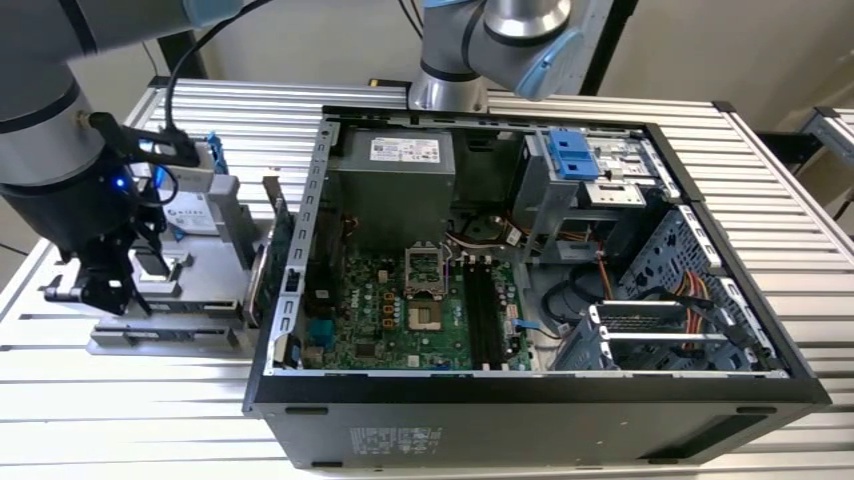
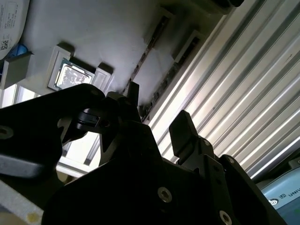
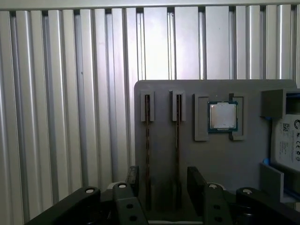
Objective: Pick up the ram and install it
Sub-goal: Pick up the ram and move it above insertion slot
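Ribbed desk (image 3: 61, 93) bore the holder (image 3: 161, 93); the spread pincer (image 3: 164, 177) seemingly straddled the ram (image 3: 147, 140) and its twin (image 3: 178, 140), risking grabbing both.

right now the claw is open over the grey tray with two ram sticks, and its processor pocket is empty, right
No, the pocket is filled: the first wrist view shows the silver processor in it. The claw is open over the grey tray with two ram sticks.

Ram, seen edge-on: first ram stick (image 3: 147, 150) and second ram stick (image 3: 178, 150), thin, dark, upright and parallel in grey holder (image 3: 164, 93) slots, just beyond the gripper (image 3: 163, 183), aligned with the gap between its parted fingertips.
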Tool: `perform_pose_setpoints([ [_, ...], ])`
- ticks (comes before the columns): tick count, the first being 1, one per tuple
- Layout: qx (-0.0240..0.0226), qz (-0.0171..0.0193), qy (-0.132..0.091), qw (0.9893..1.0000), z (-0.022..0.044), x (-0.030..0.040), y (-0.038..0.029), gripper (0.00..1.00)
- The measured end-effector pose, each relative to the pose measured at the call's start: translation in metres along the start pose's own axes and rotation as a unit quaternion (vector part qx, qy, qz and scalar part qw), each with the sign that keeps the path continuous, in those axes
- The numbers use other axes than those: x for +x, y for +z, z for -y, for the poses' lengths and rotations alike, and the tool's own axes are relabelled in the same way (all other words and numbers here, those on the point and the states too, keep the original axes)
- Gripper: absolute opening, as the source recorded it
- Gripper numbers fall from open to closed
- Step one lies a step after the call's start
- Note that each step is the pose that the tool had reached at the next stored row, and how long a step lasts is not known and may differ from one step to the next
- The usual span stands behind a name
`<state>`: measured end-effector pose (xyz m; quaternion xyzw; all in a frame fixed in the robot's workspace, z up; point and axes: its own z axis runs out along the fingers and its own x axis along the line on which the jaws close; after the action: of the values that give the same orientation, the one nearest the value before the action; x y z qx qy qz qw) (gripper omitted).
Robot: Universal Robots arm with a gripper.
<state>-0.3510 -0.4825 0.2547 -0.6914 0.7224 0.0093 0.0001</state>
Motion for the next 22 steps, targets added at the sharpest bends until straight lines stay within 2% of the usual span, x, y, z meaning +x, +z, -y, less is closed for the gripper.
perform_pose_setpoints([
  [22, 0.0, 0.0, 0.0, 1.0, 0.0003, 0.0036, 0.0129, 1.0],
])
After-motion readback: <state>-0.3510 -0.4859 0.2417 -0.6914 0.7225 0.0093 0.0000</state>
